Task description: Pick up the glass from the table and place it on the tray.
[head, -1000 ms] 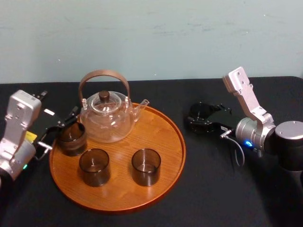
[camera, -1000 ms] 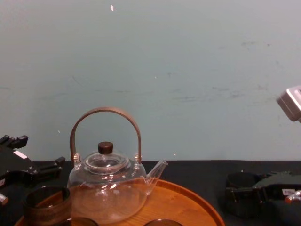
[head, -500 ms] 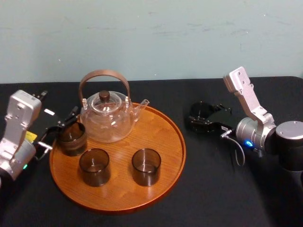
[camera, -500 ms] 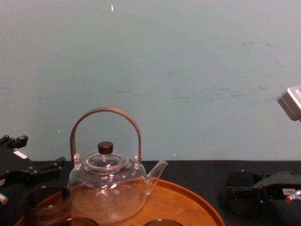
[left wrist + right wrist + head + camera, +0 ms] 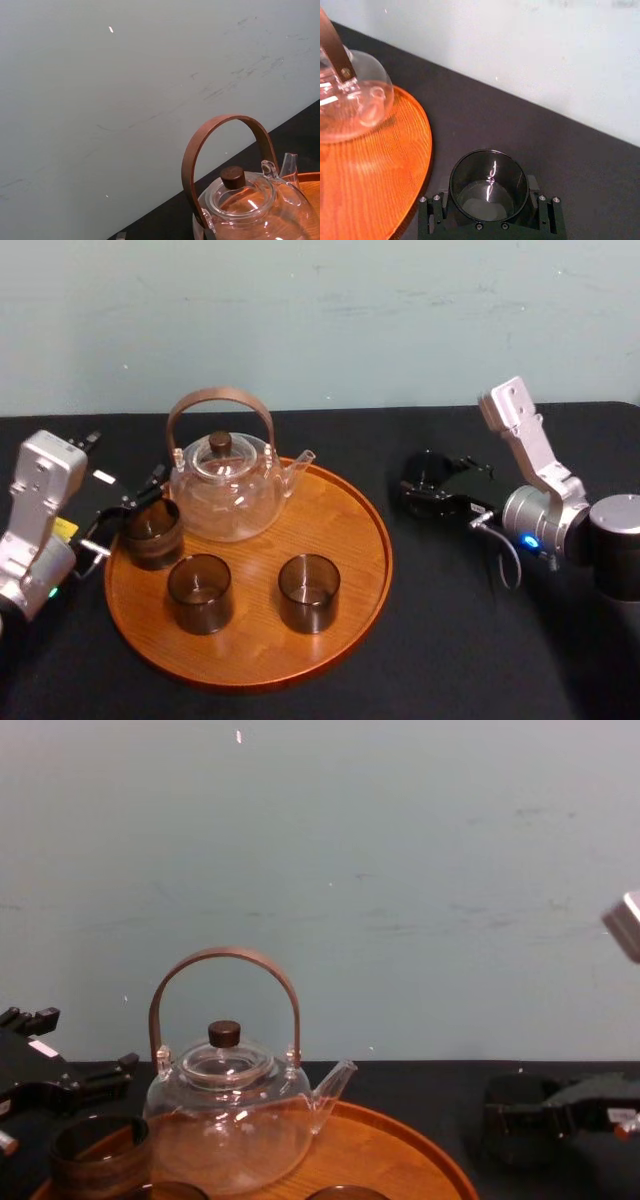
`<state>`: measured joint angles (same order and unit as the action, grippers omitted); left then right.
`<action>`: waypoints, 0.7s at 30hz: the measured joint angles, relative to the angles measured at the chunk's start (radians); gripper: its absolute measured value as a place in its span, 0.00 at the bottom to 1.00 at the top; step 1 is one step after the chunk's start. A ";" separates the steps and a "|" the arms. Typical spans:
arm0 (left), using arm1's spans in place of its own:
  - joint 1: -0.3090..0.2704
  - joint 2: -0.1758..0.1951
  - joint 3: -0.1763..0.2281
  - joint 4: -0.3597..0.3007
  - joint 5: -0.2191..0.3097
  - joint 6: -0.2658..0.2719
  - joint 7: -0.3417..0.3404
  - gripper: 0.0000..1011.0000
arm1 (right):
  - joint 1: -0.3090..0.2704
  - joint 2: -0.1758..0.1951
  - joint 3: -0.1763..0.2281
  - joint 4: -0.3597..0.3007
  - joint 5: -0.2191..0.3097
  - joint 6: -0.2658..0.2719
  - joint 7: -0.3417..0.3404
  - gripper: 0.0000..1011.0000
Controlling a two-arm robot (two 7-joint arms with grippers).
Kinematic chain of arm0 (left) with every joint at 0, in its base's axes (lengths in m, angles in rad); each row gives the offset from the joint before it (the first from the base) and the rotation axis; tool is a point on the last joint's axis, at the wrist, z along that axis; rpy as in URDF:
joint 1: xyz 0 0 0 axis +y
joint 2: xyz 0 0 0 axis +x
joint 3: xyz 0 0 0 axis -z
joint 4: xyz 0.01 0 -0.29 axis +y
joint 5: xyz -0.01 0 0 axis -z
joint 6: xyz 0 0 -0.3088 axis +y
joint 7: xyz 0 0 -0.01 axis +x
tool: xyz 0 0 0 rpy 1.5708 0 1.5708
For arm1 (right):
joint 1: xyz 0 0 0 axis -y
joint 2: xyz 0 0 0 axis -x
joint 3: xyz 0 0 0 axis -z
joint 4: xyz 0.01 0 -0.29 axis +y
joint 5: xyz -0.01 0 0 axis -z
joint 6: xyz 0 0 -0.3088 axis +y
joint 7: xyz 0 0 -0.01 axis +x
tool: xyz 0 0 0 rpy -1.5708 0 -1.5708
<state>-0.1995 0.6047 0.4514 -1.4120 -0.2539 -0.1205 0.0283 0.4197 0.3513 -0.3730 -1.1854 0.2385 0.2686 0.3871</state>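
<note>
The right gripper (image 5: pixel 428 485) has its two fingers (image 5: pixel 432 216) pressed on the dark glass (image 5: pixel 425 475), one on each side, low on its wall. The right wrist view looks down into that glass (image 5: pixel 489 192) and it is empty, just a glint on the bottom. I cannot tell whether its base touches the black table (image 5: pixel 450 640).

Just beside the gripper, on its left, lies the round wooden tray (image 5: pixel 335 515), its rim near the held glass but apart from it. On the tray, farther from the gripper, stands a clear glass teapot (image 5: pixel 225 490) with a bent wooden handle and a dark-knobbed lid, spout turned towards the gripper. Nearer the robot on the tray are two more dark glasses (image 5: pixel 308 592) (image 5: pixel 199 592), both looking empty from the head view, and a third (image 5: pixel 152 533) at the tray's far side. Between the gripper and the tray's rim there is bare cloth.

From the chest view the held glass (image 5: pixel 515 1120) is a dark shape seen side-on, and the teapot (image 5: pixel 230 1120) rises well above it. The left gripper (image 5: pixel 130 508) sits across the tray, just beside the third glass.
</note>
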 joint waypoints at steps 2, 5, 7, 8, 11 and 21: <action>0.000 0.000 0.000 0.000 0.000 0.000 0.000 0.99 | -0.009 0.008 0.009 -0.026 0.006 0.003 0.006 0.89; 0.000 0.000 0.000 0.000 0.000 0.000 0.000 0.99 | -0.019 0.020 0.017 -0.061 0.013 0.006 0.014 0.89; 0.000 0.000 0.000 0.000 0.000 0.000 0.000 0.99 | -0.028 0.034 0.023 -0.098 0.020 0.008 0.023 0.89; 0.000 0.000 0.000 0.000 0.000 0.000 0.000 0.99 | -0.031 0.039 0.024 -0.111 0.022 0.008 0.027 0.89; 0.000 0.000 0.000 0.000 0.000 0.000 0.000 0.99 | -0.041 0.058 0.024 -0.156 0.028 0.008 0.045 0.89; 0.000 0.000 0.000 0.000 0.000 0.000 0.000 0.99 | -0.044 0.109 -0.042 -0.223 0.040 -0.032 0.146 0.90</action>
<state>-0.1995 0.6047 0.4514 -1.4120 -0.2539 -0.1205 0.0283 0.3753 0.4598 -0.4152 -1.4087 0.2780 0.2365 0.5330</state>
